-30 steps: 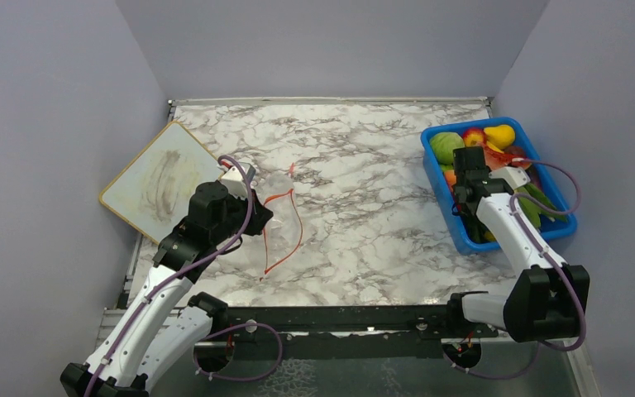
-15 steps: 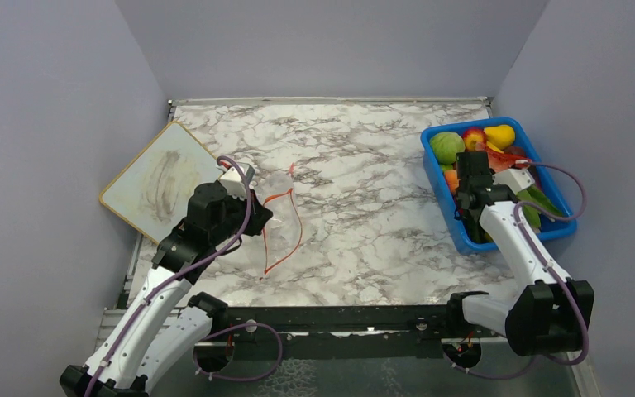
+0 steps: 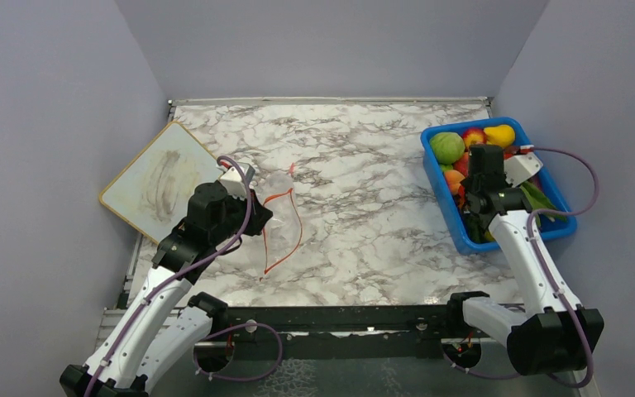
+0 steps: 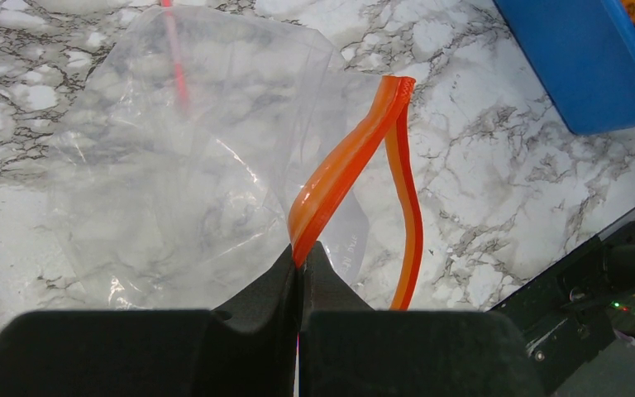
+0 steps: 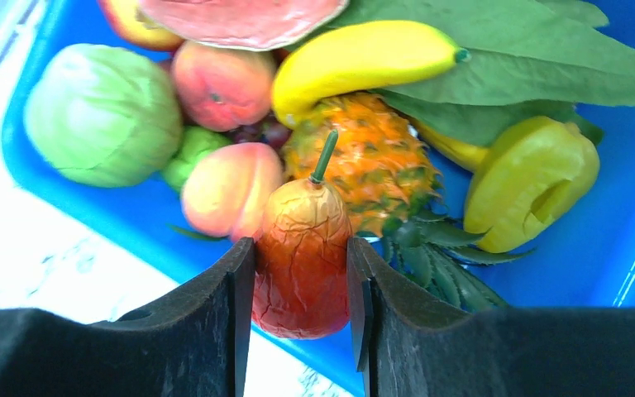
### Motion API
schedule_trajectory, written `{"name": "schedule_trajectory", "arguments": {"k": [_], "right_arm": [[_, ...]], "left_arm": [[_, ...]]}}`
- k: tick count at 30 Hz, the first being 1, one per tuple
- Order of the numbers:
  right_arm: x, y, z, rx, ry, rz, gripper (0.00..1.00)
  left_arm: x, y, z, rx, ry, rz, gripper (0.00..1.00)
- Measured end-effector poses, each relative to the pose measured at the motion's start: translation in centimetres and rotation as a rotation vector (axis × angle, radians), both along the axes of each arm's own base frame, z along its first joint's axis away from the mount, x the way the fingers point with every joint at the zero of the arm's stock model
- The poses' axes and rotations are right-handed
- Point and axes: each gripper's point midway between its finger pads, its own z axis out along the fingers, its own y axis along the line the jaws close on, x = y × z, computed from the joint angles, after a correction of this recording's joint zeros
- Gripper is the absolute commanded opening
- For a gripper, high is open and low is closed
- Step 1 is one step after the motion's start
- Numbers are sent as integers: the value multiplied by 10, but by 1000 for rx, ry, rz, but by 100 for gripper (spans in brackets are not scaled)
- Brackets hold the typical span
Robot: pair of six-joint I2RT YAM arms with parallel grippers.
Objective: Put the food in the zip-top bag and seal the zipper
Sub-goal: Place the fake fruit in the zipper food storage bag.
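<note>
Marble desk (image 3: pixel 364 207), lavender walls (image 3: pixel 331 41). I see left gripper (image 4: pixel 299 255) clenched on zipper (image 4: pixel 339 169), bag (image 4: pixel 174 165) toward desk's left edge; right gripper (image 5: pixel 300 250) clasps red pear (image 5: pixel 302 273) inside blue bin (image 5: pixel 620 190), far right corner.

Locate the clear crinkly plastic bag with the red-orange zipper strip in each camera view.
Top external: the clear crinkly plastic bag lies left of centre on the marble table.
Left wrist: it fills the upper left; the left gripper pinches its red-orange strip at bottom centre.
Right wrist: not in it.
Shared landmark: the blue plastic bin, seen in all three.
</note>
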Motion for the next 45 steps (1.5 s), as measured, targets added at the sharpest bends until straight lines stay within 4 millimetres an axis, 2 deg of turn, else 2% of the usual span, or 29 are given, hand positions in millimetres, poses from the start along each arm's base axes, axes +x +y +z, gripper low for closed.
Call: {"name": "schedule_trajectory", "arguments": {"k": [7, 12, 17, 26, 33, 37, 40, 45], "right_arm": [[13, 21, 47, 21, -91, 179, 29], [15, 39, 56, 35, -106, 320, 29], [21, 69, 64, 55, -138, 530, 29], [10, 128, 51, 157, -184, 890, 28], [-3, 161, 30, 270, -186, 1056, 27], [-18, 187, 16, 341, -175, 1155, 27], [-29, 212, 16, 371, -177, 1237, 27], [-52, 260, 28, 405, -212, 1401, 26]], "left_arm": [[0, 0, -1, 2, 4, 0, 0], [0, -1, -3, 3, 12, -4, 0], [-1, -3, -3, -6, 20, -11, 0], [-5, -13, -4, -35, 45, -63, 0], [-6, -18, -1, -74, 57, -63, 0], [-7, -23, -4, -106, 90, -68, 0], [-7, -25, -6, -116, 107, -70, 0], [-7, -28, -7, -131, 129, -69, 0]]}}
